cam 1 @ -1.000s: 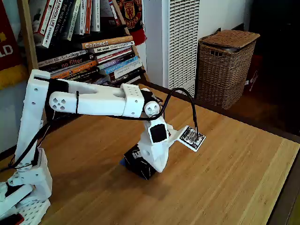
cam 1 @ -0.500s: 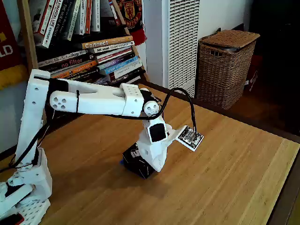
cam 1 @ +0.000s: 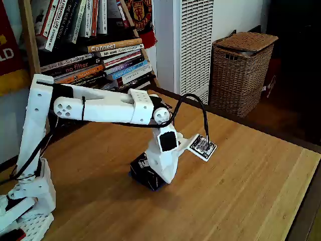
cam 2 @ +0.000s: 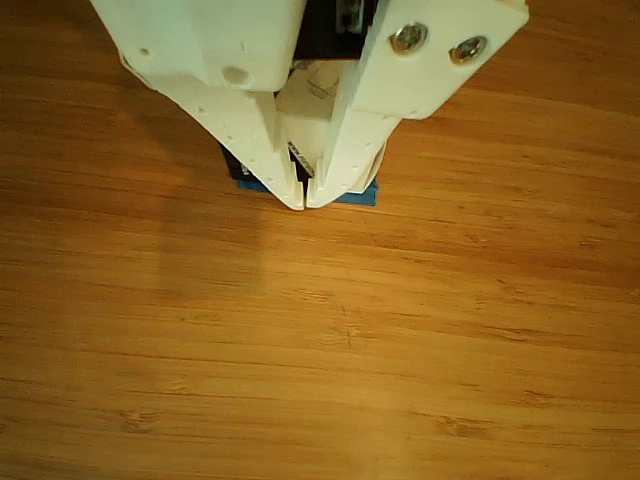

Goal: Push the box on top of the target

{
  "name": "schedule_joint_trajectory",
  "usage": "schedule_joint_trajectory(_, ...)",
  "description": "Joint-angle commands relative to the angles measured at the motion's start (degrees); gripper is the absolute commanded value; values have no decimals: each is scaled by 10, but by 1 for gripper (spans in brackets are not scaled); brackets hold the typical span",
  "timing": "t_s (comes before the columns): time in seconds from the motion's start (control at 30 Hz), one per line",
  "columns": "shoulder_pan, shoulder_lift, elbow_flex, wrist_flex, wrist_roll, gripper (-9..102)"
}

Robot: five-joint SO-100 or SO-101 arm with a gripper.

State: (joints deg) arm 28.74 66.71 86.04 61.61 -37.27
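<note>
Shifted slightly leftward in the fixed view: gripper (cam 2: 304,203), fingertips closed together, empty, pressing box (cam 1: 142,169) onto blue-tape target (cam 2: 355,197). Step: final push. Next: lift away, leaving box.

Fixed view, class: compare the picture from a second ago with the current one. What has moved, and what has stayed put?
The gripper and the box against it have shifted slightly left and away in the fixed view, the box sliding over the blue target. The fingers remain closed, pushing rather than grasping. The arm's base, the tag on the wrist, the table and the books are unchanged.
</note>
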Motion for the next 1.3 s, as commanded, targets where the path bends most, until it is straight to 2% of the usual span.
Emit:
schedule_joint_trajectory(0.0,6,50,-3,-4,-11,0)
schedule_joint_trajectory(0.27,44,68,-22,-11,-111,0)
schedule_joint_trajectory(0.63,21,95,-78,106,-216,0)
schedule_joint_trajectory(1.27,-55,345,143,169,-296,0)
